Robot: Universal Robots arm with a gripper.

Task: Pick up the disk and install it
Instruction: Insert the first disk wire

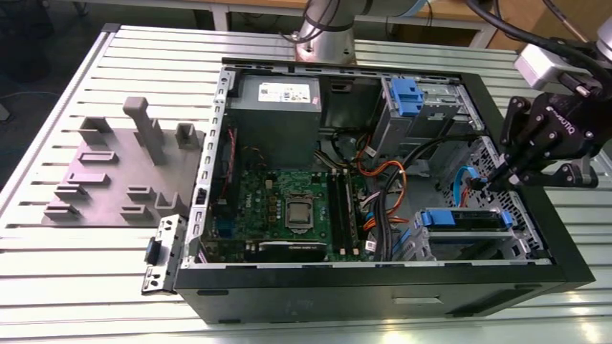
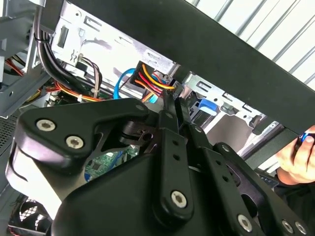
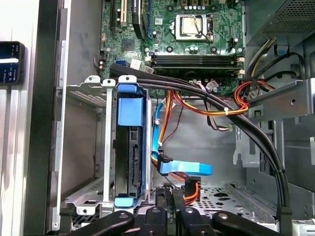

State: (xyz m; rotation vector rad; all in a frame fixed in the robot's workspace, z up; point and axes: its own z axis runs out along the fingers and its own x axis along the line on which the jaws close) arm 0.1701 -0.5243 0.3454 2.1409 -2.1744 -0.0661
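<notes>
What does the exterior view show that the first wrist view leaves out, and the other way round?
Exterior view alone: the grey fixture block on the slatted table, the power-supply box, and the whole open computer case.
First wrist view alone: a close look down on the disk in its blue carrier, seated in the metal drive cage.
Both: the motherboard, the orange cable bundle and the gripper at the case's edge.

Slatted aluminium table (image 1: 67,287), wooden desks (image 1: 287,7) behind, dark floor (image 1: 39,57)
</notes>
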